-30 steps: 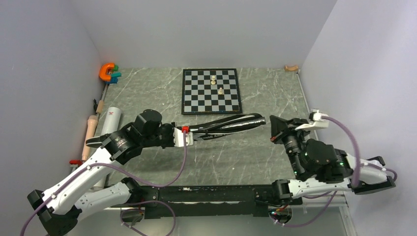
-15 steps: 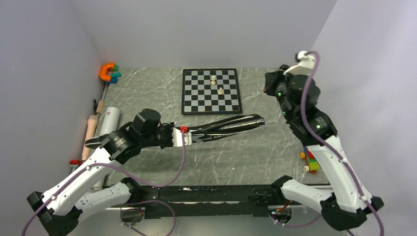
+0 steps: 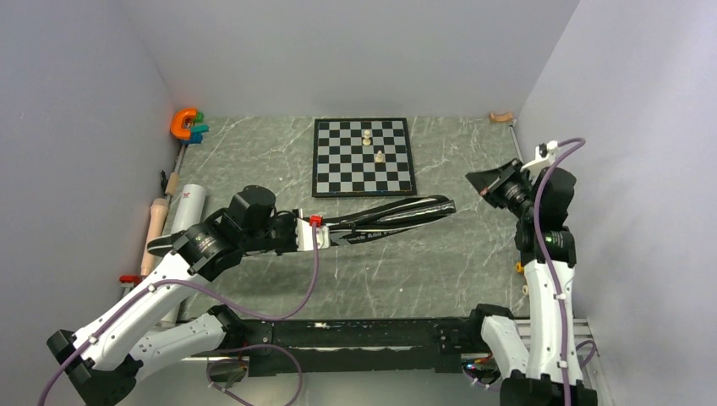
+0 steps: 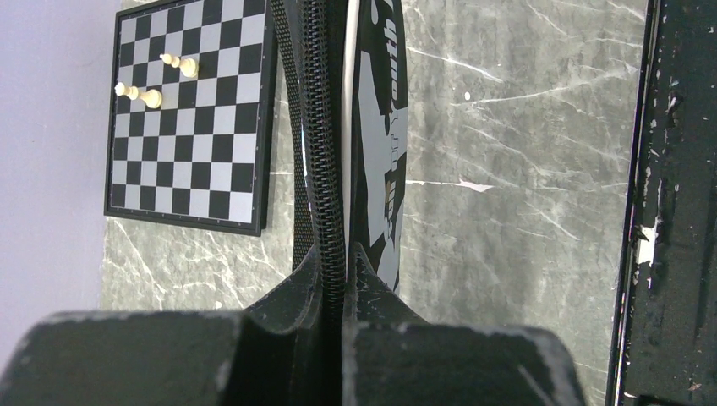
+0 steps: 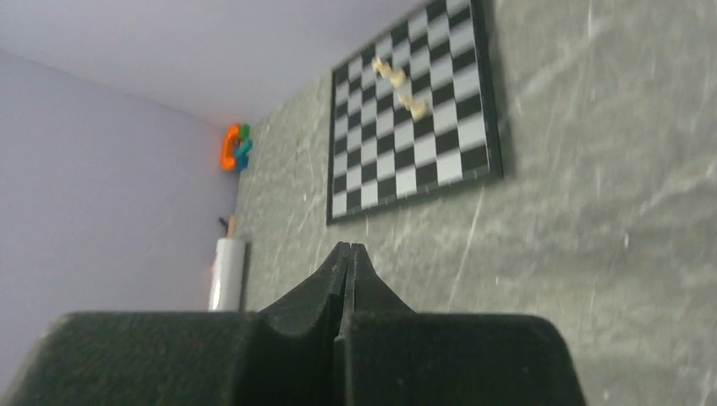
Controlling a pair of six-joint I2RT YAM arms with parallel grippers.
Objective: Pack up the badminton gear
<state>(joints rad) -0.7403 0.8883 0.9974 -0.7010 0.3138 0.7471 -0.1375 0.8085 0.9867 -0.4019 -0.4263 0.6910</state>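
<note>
My left gripper [image 4: 334, 254] clamps the bag [image 3: 397, 214] by its edge; its long axis points at my right gripper [image 3: 486, 182], pinched together, empty

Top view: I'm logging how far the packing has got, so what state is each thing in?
Bag: turned on edge, gripped at its zipper seam.
Left hand: shut on the bag.
Right hand: shut, empty, raised near the right wall.
White tube: lying by the left wall, not packed.
Chessboard: flat on the table.
Chess pieces: two, on the chessboard.
</note>
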